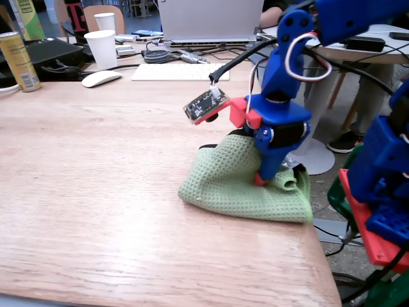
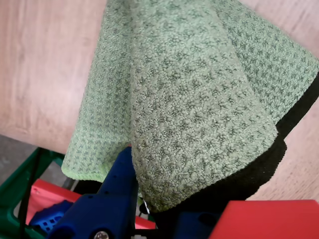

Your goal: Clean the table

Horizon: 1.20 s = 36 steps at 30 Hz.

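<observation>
A light oak-coloured wooden table (image 1: 96,179) fills the fixed view; it also shows in the wrist view (image 2: 45,69). A green waffle-weave cloth (image 1: 236,182) lies bunched near the table's right edge. My blue gripper (image 1: 263,178) points down into the cloth and is shut on a fold of it. In the wrist view the cloth (image 2: 189,99) drapes over the blue finger (image 2: 117,184) and hides the fingertips.
At the far side of the table stand a yellow can (image 1: 18,61), two white paper cups (image 1: 102,48), a white mouse (image 1: 101,78), a keyboard (image 1: 179,71) and a laptop (image 1: 211,19). A blue and red arm base (image 1: 383,192) stands off the table's right edge.
</observation>
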{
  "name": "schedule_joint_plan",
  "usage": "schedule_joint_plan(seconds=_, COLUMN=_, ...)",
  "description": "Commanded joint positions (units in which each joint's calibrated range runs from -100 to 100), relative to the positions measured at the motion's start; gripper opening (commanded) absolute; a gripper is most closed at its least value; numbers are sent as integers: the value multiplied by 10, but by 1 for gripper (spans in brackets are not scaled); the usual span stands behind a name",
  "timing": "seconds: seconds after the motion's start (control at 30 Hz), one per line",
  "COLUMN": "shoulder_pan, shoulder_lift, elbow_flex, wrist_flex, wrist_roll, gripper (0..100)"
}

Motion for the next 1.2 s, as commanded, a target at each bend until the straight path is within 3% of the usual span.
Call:
schedule_joint_plan(seconds=0.0, shoulder_pan=82, shoulder_lift=6, elbow_flex=-1, wrist_flex=-5, wrist_roll=23, gripper=0)
schedule_joint_plan(seconds=0.17, shoulder_pan=310, shoulder_lift=72, elbow_flex=-76, wrist_flex=-5, wrist_roll=66, gripper=0)
schedule_joint_plan(seconds=0.43, shoulder_pan=500, shoulder_lift=204, elbow_flex=-249, wrist_flex=-5, wrist_roll=103, gripper=0)
schedule_joint_plan(seconds=0.63, shoulder_pan=632, shoulder_lift=357, elbow_flex=-466, wrist_flex=-4, wrist_roll=128, gripper=0)
schedule_joint_plan(seconds=0.77, shoulder_pan=649, shoulder_lift=430, elbow_flex=-618, wrist_flex=7, wrist_roll=125, gripper=0)
schedule_joint_plan(seconds=0.9, shoulder_pan=633, shoulder_lift=421, elbow_flex=-629, wrist_flex=28, wrist_roll=121, gripper=0)
schedule_joint_plan(seconds=1.0, shoulder_pan=623, shoulder_lift=304, elbow_flex=-630, wrist_flex=124, wrist_roll=121, gripper=0)
schedule_joint_plan(seconds=1.17, shoulder_pan=544, shoulder_lift=194, elbow_flex=-629, wrist_flex=133, wrist_roll=120, gripper=0)
